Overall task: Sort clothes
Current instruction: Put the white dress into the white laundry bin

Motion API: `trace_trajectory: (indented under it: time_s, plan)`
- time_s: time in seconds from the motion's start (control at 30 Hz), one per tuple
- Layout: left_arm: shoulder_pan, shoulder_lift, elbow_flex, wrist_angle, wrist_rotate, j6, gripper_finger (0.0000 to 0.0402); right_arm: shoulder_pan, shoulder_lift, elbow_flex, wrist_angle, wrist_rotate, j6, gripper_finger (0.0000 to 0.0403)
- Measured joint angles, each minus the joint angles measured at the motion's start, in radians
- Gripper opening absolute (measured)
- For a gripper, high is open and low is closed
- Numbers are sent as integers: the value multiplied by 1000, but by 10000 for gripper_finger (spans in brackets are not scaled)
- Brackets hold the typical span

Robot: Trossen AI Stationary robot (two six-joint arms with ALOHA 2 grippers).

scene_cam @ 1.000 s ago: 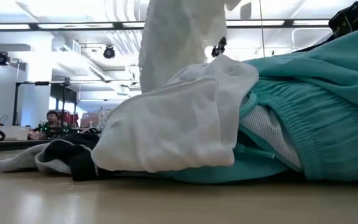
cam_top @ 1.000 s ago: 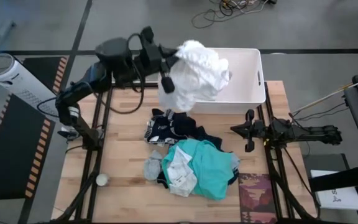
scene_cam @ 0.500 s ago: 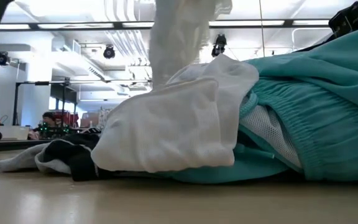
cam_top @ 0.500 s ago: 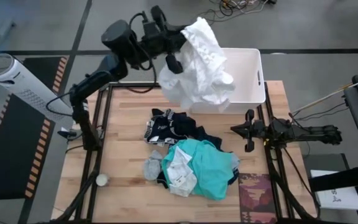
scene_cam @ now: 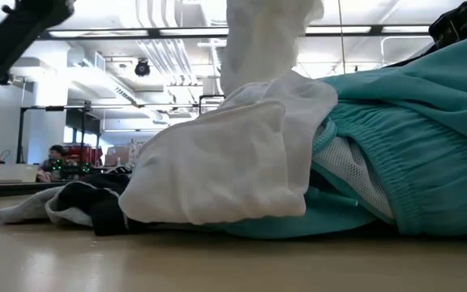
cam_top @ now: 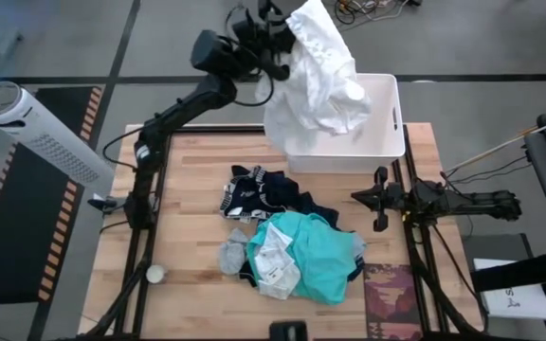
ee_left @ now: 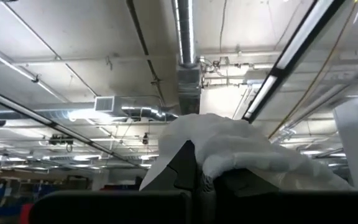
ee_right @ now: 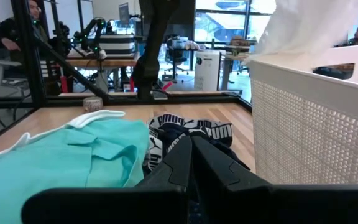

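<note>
Worktop (cam_top: 188, 237): centre of high view.
White bin (cam_top: 387, 114): upper centre-right, at worktop's far edge.
White garment (cam_top: 318, 71): hanging over bin, upper centre.
Teal garment (cam_top: 316, 251): lower centre, atop pile.
Left end effector (cam_top: 278, 28): top centre, clamped on white garment.
Right end effector (cam_top: 379, 199): right of centre, fingers together, holding nothing.

From overhead we look straight down on the whole desk (cam_top: 188, 180). From desk height we look level across it, tight against the teal garment (scene_cam: 412, 154), which the overhead (cam_top: 316, 251) and right wrist views (ee_right: 61, 155) share. Our left wrist camera faces up at ceiling ducts (ee_left: 185, 56).
</note>
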Motion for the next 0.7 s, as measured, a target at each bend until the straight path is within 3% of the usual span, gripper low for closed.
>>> trace_trajectory:
  time_s: [0.2,0.47,0.7]
  plan:
    - [26,58,0,16,3,-2,0,0,0,0,0,0,0,0]
    - [33,110,0,-324,3,160,0,0,0,0,0,0,0,0]
    - [21,165,0,-489,33,180,0,0,0,0,0,0,0,0]
